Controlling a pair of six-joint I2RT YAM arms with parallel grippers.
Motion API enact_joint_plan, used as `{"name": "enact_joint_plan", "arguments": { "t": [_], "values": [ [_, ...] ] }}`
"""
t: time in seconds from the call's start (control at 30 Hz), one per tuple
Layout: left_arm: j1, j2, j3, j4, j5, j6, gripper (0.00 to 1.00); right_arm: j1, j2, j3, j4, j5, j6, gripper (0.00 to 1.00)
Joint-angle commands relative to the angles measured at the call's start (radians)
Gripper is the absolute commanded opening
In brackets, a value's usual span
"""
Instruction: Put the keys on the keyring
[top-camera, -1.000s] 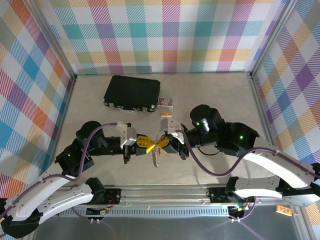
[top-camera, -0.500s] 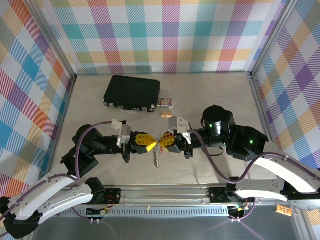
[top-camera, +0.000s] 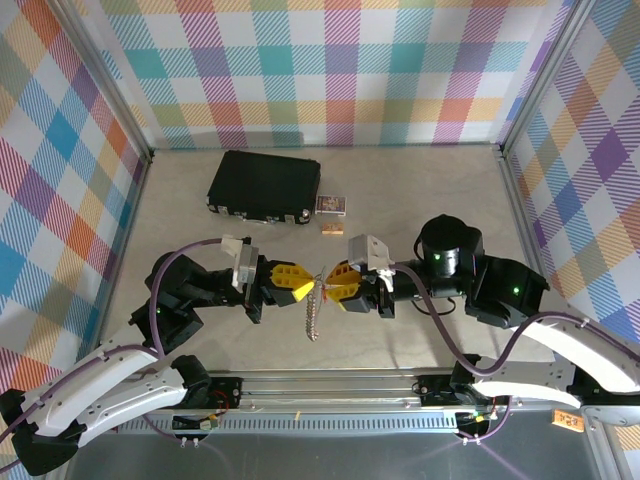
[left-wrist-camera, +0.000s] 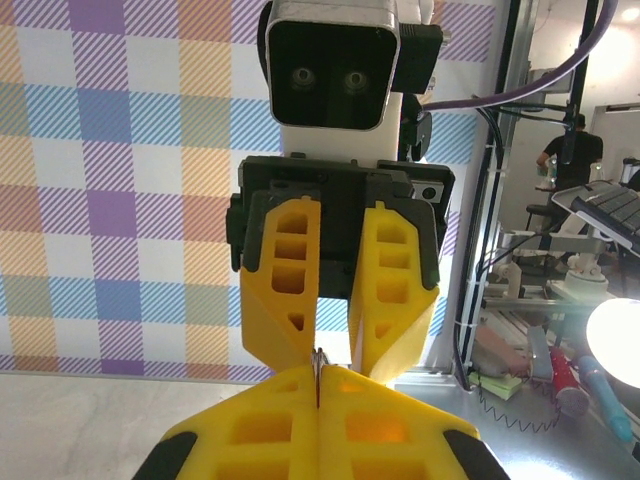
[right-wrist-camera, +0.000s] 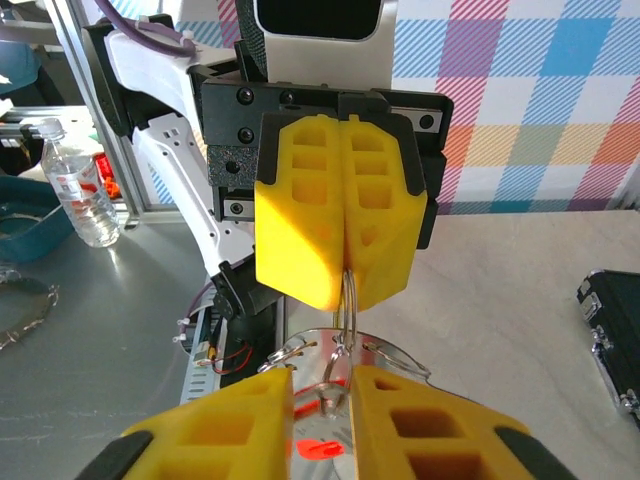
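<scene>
One table (top-camera: 420, 190), one black case (top-camera: 264, 186) lying flat on it, taken as landmark; two arms, left arm (top-camera: 110, 375) and right arm (top-camera: 560, 345), both reaching in on the near side of the case; two yellow-fingered grippers meeting tip to tip nearer than the case's right end, well apart from it; left gripper (top-camera: 305, 288) has its fingers (right-wrist-camera: 300, 240) pressed fully together, no gap, pinching a thin wire ring that pokes out from between the tips; right gripper (top-camera: 333, 285) has its fingers (right-wrist-camera: 225, 425) parted by a narrow gap, nothing seen clamped between them, whether either pad touches the ring cannot be told; in the left wrist view the right gripper (left-wrist-camera: 335, 345) faces the camera, slit between its two fingers visible, and a thin metal edge sits at the closed left gripper (left-wrist-camera: 318, 395); one red-and-white card box (top-camera: 331, 205) just beside the case's right end; one small tan block (top-camera: 331, 229) just nearer than that box, right of the case's near corner; one bunch of keys (top-camera: 314, 318) hanging below the meeting tips, looped silvery pieces, exact count unclear; one keyring (right-wrist-camera: 318, 447), red tag low under the ring, hanging with the keys
</scene>
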Motion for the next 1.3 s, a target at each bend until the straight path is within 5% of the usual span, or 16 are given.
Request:
{"name": "enact_joint_plan", "arguments": {
  "t": [0.0, 0.5, 0.97, 1.27],
  "values": [
    [-0.004, -0.001, 0.007, 0.068, 0.005, -0.015, 0.0, 0.006, -0.019, -0.019, 0.047, 0.004, 0.013, 0.17],
    [-0.004, 0.0, 0.004, 0.091, 0.026, -0.023, 0.0, 0.007, 0.033, 0.015, 0.012, 0.022, -0.004, 0.02],
    [-0.004, -0.012, 0.001, 0.085, 0.003, -0.021, 0.0, 0.006, -0.046, -0.076, 0.091, 0.021, 0.062, 0.38],
    [-0.004, -0.014, -0.007, 0.09, -0.025, -0.023, 0.0, 0.006, -0.095, -0.184, 0.179, 0.002, 0.155, 0.33]
  ]
}}
